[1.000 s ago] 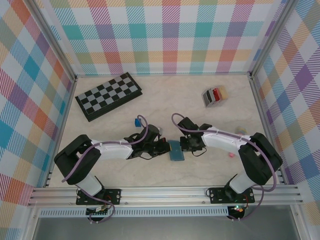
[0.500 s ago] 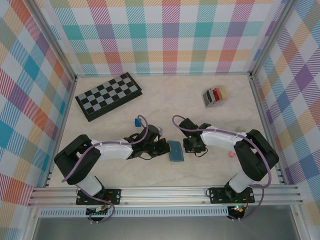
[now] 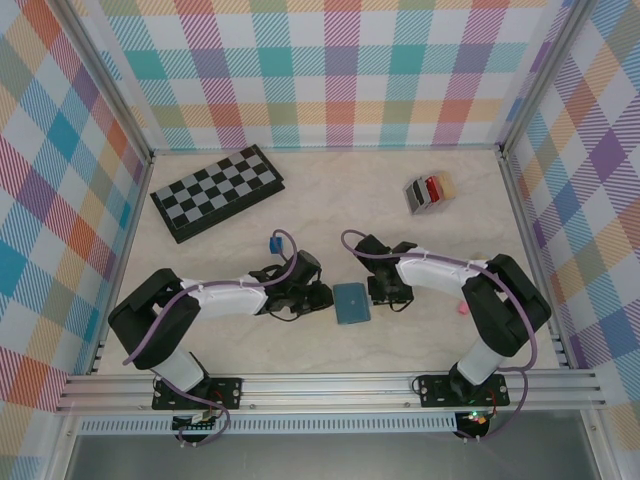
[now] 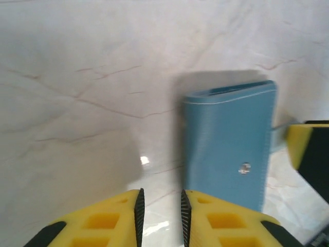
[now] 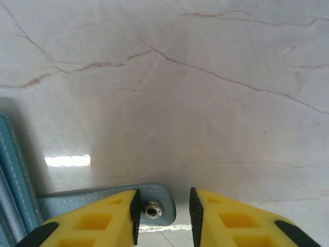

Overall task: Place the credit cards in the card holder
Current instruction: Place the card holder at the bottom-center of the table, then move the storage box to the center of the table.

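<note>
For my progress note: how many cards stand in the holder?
3, upright side by side in the small light-grey slotted holder: thin plastic black card, red card, tan card. More may be hidden.

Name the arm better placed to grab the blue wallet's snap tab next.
Right, most likely. In its wrist view the right gripper, jaws open, straddles the snap tab. The left gripper points at bare table beside the wallet, with nothing between its fingers.

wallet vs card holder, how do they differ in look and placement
The wallet is blue and lies flat; the card holder is light grey with cards standing in it. The wallet sits front and centre; the card holder sits far back right. Both rest on the marble table.
</note>
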Controlling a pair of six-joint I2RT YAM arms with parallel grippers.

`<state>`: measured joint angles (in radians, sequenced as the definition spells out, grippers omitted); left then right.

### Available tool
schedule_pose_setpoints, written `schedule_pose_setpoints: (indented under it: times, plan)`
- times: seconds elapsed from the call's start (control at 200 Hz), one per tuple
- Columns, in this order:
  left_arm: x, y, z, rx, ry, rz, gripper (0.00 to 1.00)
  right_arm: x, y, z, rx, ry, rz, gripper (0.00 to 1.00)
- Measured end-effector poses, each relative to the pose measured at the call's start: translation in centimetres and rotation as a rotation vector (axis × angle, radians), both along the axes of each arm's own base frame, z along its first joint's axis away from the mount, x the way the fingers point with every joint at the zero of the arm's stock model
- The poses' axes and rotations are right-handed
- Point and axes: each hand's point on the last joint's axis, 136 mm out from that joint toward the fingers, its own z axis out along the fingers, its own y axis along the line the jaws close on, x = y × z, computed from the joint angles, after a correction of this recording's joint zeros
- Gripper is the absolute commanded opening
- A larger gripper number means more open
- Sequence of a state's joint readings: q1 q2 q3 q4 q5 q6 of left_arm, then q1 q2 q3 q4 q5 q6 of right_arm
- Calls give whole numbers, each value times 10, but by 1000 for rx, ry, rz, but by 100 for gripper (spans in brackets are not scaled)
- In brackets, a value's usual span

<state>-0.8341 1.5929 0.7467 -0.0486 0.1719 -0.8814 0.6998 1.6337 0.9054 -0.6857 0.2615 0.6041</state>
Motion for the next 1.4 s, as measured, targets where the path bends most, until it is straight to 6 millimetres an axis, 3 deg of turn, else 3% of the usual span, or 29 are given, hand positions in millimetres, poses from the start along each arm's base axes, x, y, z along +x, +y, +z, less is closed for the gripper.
schedule_pose_setpoints:
  times: [0.165, 0.335, 0.43, 0.495, 0.595, 0.71, 0.84, 0.975, 1.13, 1.235, 1.4]
  plan:
    - [5, 7, 8, 49, -13, 7, 38, 0, 2, -1, -12, 29, -4, 36]
    - [22, 14, 46, 26, -105, 41, 46, -6, 8, 4, 35, 62, -21, 42]
    - [31, 23, 66, 7, -148, 72, 51, 0, 10, 27, 74, 39, -22, 49]
    - [39, 30, 77, -2, -175, 97, 52, 19, 13, 58, 156, -34, -38, 58]
    - [48, 35, 86, -5, -192, 120, 54, 55, 1, 112, 295, -182, -103, 63]
    - [58, 30, 99, -18, -216, 117, 57, 98, -35, 162, 391, -322, -205, 78]
    - [72, 13, 112, -43, -232, 90, 64, 146, -86, 190, 428, -416, -317, 89]
    - [86, -7, 115, -59, -226, 49, 78, 199, -135, 190, 461, -450, -423, 97]
    - [100, -28, 112, -66, -205, 8, 81, 257, -183, 163, 449, -447, -508, 100]
    - [105, -37, 107, -64, -183, -11, 82, 290, -197, 145, 442, -428, -526, 100]
    - [108, -43, 100, -56, -159, -28, 84, 330, -200, 124, 463, -410, -517, 100]
